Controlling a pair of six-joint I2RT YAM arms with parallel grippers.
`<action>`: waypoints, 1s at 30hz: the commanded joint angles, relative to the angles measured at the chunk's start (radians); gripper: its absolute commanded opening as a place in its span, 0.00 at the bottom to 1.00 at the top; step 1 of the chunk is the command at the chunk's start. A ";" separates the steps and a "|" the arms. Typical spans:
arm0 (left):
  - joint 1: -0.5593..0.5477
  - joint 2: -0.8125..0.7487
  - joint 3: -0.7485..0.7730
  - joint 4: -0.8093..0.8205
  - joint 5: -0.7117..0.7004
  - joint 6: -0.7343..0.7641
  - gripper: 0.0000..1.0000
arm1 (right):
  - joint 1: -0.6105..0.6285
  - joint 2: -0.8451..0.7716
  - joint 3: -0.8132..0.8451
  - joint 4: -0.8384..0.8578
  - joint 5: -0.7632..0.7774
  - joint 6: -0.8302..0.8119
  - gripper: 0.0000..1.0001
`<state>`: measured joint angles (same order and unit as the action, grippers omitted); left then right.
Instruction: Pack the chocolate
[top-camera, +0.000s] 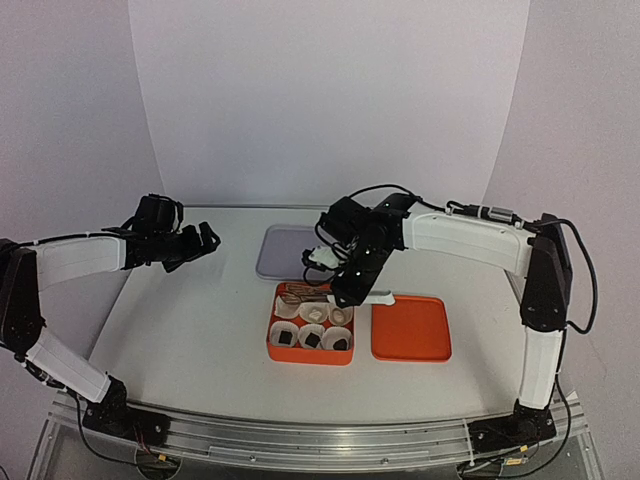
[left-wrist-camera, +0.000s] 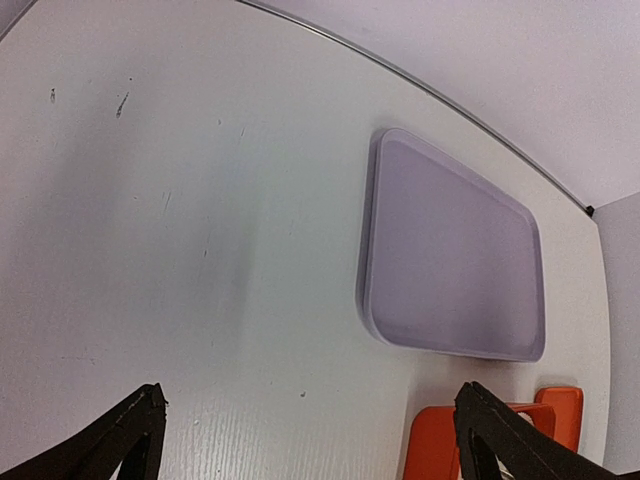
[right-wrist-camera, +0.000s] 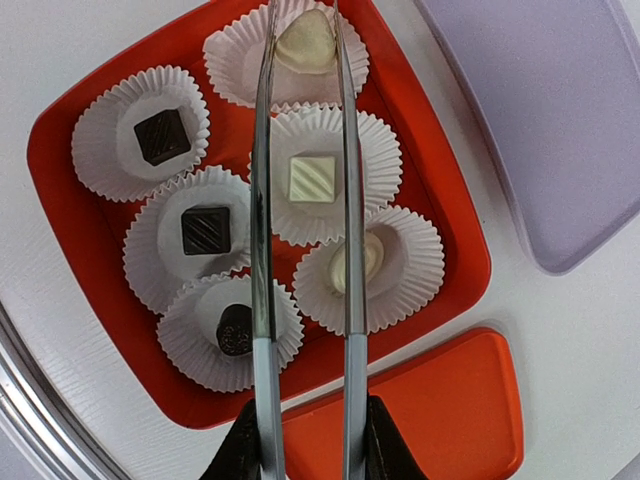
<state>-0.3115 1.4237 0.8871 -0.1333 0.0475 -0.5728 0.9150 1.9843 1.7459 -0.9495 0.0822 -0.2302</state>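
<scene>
White desk (top-camera: 180, 330), orange box (top-camera: 310, 361) nearly filled.
Top view: right pincer (top-camera: 348, 290) hangs over the box; left pincer (top-camera: 207, 238) hovers well apart. Left wrist: its fingers (left-wrist-camera: 130, 430) stand wide apart, holding nothing, tray (left-wrist-camera: 455, 260) beyond. Right wrist: right pincer clamps tongs (right-wrist-camera: 262, 200), tips flanking a cream chocolate (right-wrist-camera: 305, 40) in the far cup (right-wrist-camera: 235, 55); five other pieces (right-wrist-camera: 205, 230) sit cupped. Best to ease the squeeze slowly, then lift straight up, clear of the paper frills.

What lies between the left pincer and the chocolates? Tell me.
From the left pincer, only bare table up to the orange box holding the chocolates; top external view shows it.
</scene>
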 joint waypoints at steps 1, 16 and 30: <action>0.000 -0.020 0.003 -0.003 -0.019 0.014 1.00 | 0.000 0.013 0.054 0.014 -0.001 0.011 0.11; 0.000 -0.005 0.010 -0.002 -0.021 0.019 1.00 | 0.003 0.027 0.050 0.008 -0.012 -0.005 0.11; 0.000 0.010 0.019 0.001 -0.022 0.022 1.00 | 0.004 0.051 0.070 0.002 -0.016 -0.012 0.15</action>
<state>-0.3115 1.4280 0.8871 -0.1329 0.0471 -0.5724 0.9154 2.0258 1.7618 -0.9524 0.0792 -0.2348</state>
